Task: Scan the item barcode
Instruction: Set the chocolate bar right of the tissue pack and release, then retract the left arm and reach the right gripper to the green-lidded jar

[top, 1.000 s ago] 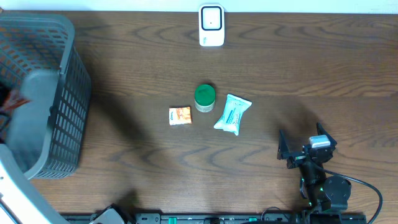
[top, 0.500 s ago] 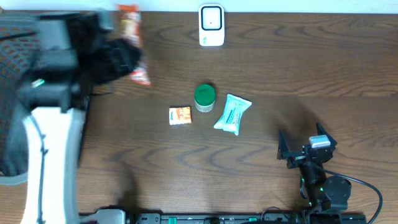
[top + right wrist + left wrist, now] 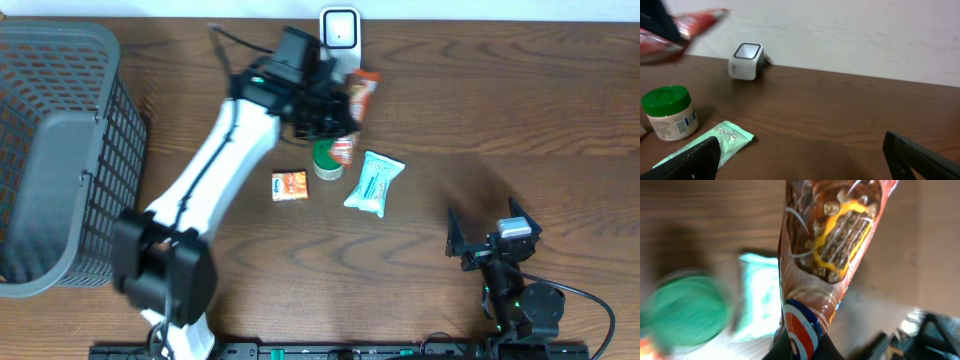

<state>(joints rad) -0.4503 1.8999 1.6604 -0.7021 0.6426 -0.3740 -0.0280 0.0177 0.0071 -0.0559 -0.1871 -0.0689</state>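
Observation:
A red-and-orange snack packet [image 3: 360,100] hangs in the air just below and right of the white scanner [image 3: 340,40] at the table's back edge. My left gripper [image 3: 335,115] is shut on the packet's middle. In the left wrist view the packet [image 3: 832,245] stands up from the shut gripper [image 3: 799,349], printed side showing. The right wrist view shows the scanner [image 3: 746,61] and the blurred packet [image 3: 687,25] at top left. My right gripper [image 3: 492,240] rests open at the front right, nothing between its fingers [image 3: 690,162].
A grey basket [image 3: 60,150] fills the left side. Below the held packet stand a green-lidded jar [image 3: 326,156], a mint-green pouch [image 3: 374,183] and a small orange box [image 3: 289,186]. The left arm stretches diagonally across the table's middle.
The left arm has swung from the basket at the left over to the scanner, carrying the snack packet. The right arm has not moved.

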